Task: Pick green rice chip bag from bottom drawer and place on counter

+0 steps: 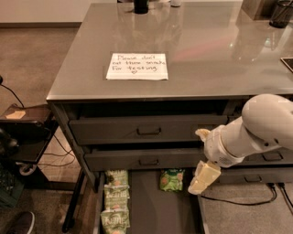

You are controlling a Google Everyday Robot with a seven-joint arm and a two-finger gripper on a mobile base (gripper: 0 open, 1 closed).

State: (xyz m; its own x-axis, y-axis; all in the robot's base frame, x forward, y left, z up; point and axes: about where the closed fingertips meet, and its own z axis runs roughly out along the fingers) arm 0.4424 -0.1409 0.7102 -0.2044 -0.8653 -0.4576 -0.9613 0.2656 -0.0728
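The green rice chip bag (171,179) lies at the back of the open bottom drawer (153,212), on its dark floor. My gripper (198,160) comes in from the right on a white arm (256,125). It hangs open and empty over the drawer's right side. One cream finger (204,176) points down just to the right of the bag, without touching it. The counter (197,50) above bears a white handwritten note (137,66).
Several paler green bags (116,203) lie in a row along the drawer's left side. Two shallower grey drawers (146,130) above stand slightly open. Dark containers (141,5) stand at the counter's back. A black stand and cables (25,137) are on the left floor.
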